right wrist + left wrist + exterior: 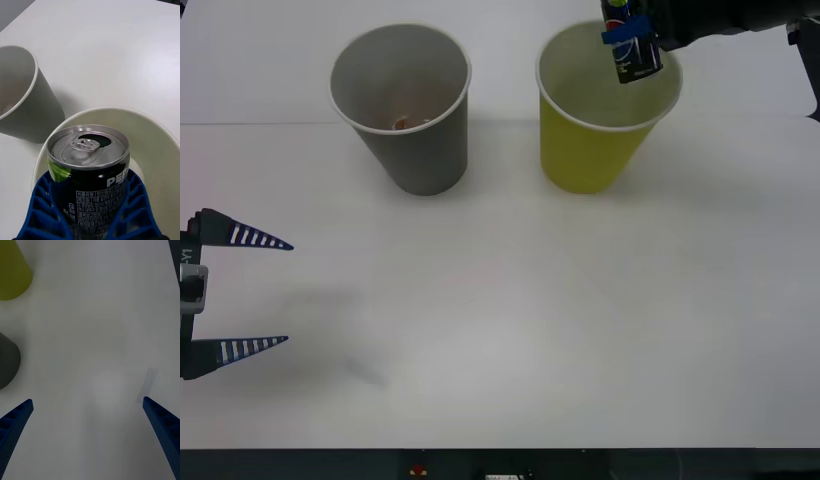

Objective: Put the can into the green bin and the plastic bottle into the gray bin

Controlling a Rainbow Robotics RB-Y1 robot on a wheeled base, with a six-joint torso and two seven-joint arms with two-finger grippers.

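So the right gripper (632,38) is at the far right of the table, its ribbed blue fingers (39,210) clamped on both sides of the small black aluminium drink can (89,176). The can hangs over the open mouth of the tall yellow-green paper cup (592,150), slightly tilted in the front view, with its lower end about level with the white rolled rim. From the right wrist view you get a nice look at the can's shiny silver top with the pull tab and an already open drinking hole, plus white print on the glossy black side. The pale, smooth inside of the green cup curves around right behind it.

Just left of the green cup stands the gray paper cup (415,140), same tapered shape, same white rolled rim, whitish inside. The two cups are near each other but not touching. Something small and brownish sits at the bottom of the gray one, can't tell what it is.

The left gripper (240,292) is way over at the near left edge of the matte white table (510,330), its two pointed, ribbed blue fingers spread wide apart with nothing between them, hovering over bare tabletop well apart from both cups.
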